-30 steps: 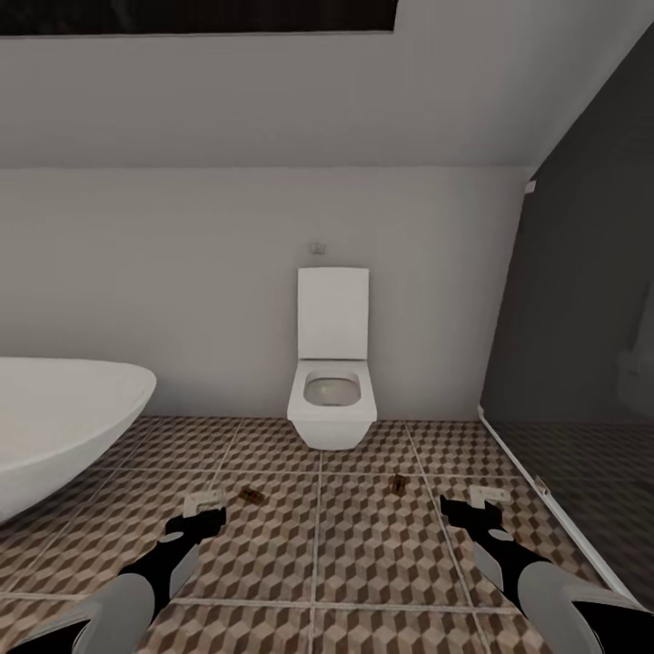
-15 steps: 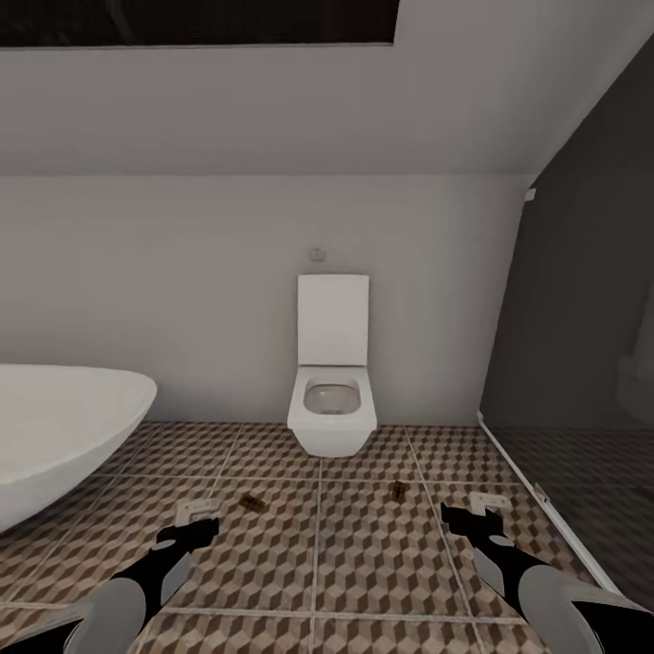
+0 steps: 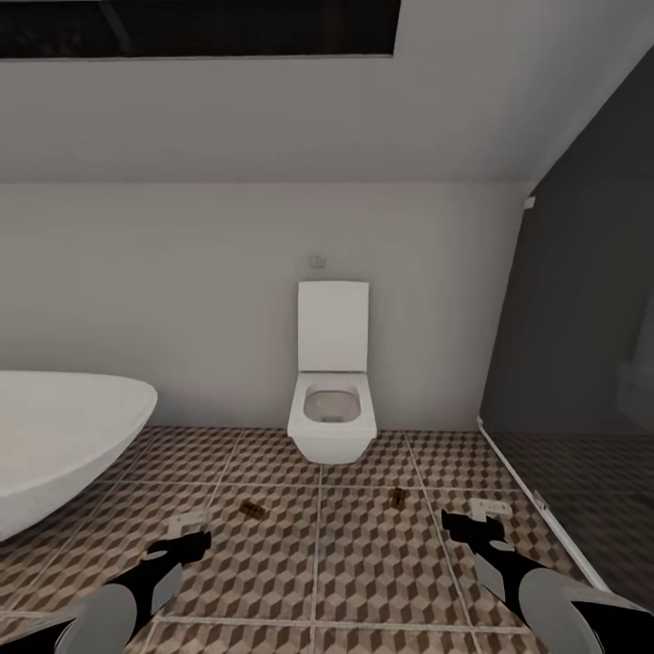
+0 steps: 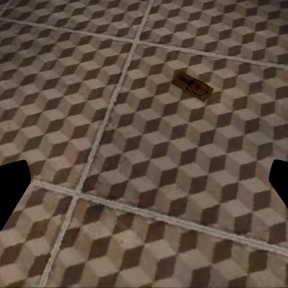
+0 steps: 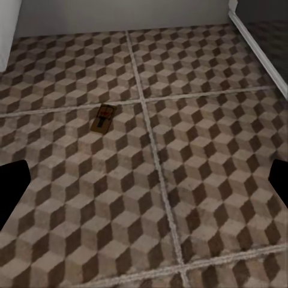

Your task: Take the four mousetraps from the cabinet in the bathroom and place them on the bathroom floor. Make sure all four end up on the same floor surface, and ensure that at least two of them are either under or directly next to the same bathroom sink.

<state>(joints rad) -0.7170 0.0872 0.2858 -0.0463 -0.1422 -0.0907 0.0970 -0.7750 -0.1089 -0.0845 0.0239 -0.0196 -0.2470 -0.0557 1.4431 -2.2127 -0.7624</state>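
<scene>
**Mousetraps: two lie on the tiles, well short of any basin**

The bathroom floor (image 3: 363,563), large square tiles printed with brown, beige and white cubes and pale grout, spreads beneath an oval white tub (image 3: 64,445) and a white wall-hung toilet (image 3: 332,418). A dark glass screen (image 3: 581,363) stands to the robot's right.

Two small flat wooden mousetraps rest on that floor in front of the toilet, well apart: one (image 3: 252,511) ahead of the left gripper (image 3: 186,545), the other (image 3: 398,498) ahead of the right gripper (image 3: 472,527). Each wrist view shows its trap (image 4: 193,86) (image 5: 104,118) lying flat, with dark wire and a red mark.

Both grippers hang empty, fingers spread wide.

Each trap is probably light and stiff, likely to skid on smooth tile. A pinch across the long edges of the board, clear of the wire, looks safest.

The other two traps, the cabinet and the sink are nowhere in sight. The wire detail is too small to read.
</scene>
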